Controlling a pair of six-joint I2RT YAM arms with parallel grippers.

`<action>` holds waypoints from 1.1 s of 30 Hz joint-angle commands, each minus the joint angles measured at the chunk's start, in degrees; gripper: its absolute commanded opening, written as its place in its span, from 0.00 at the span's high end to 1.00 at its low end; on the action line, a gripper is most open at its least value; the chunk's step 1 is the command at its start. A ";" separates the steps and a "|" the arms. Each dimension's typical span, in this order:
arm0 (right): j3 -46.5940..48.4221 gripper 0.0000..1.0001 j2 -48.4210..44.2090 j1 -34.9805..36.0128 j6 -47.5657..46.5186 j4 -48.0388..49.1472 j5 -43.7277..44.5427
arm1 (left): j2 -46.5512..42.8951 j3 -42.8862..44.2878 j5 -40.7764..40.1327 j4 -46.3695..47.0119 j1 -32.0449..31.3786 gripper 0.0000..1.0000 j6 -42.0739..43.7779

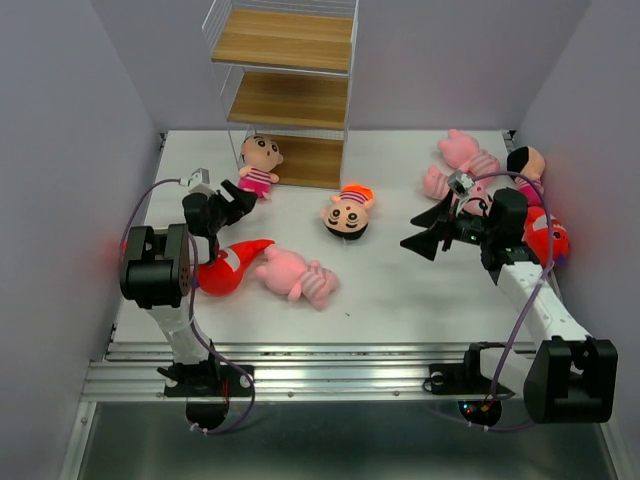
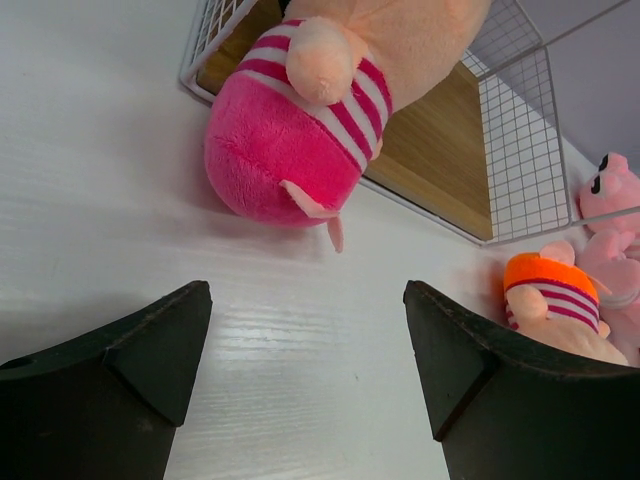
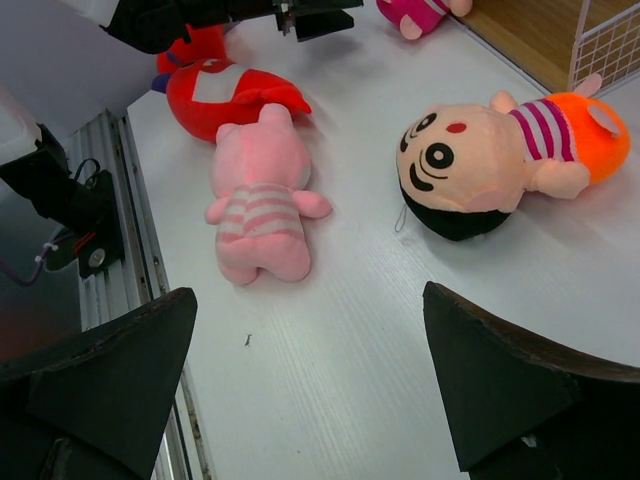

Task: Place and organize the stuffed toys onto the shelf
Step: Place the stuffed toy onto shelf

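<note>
The shelf (image 1: 290,95) stands at the back centre, and its bottom board shows in the left wrist view (image 2: 440,150). A doll in pink (image 1: 260,166) sits against its front left corner (image 2: 290,140). My left gripper (image 1: 240,197) is open and empty just in front of that doll (image 2: 308,340). A doll in orange (image 1: 347,212) lies mid-table (image 3: 480,160). A pink animal (image 1: 295,274) and a red shark (image 1: 225,268) lie near left (image 3: 260,205). My right gripper (image 1: 418,232) is open and empty above bare table (image 3: 310,350).
At the right wall lie two pink animals (image 1: 460,150), a dark-haired doll (image 1: 527,165) and a red shark (image 1: 548,238), close behind my right arm. Grey walls close in both sides. A metal rail (image 1: 330,365) runs along the near edge.
</note>
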 commanded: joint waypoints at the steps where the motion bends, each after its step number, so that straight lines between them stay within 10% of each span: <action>1: 1.30 0.00 0.19 0.27 -1.25 0.71 -1.40 | 1.43 2.94 1.00 7.58 -0.15 0.12 -2.62; 20: 1.56 0.00 0.19 0.27 -1.51 0.53 -1.40 | 10.31 10.68 -0.14 7.14 -0.59 0.31 -10.09; 33: 1.65 0.00 0.37 0.27 -1.51 0.44 -1.22 | 11.64 14.37 2.32 5.73 -0.59 1.00 -10.19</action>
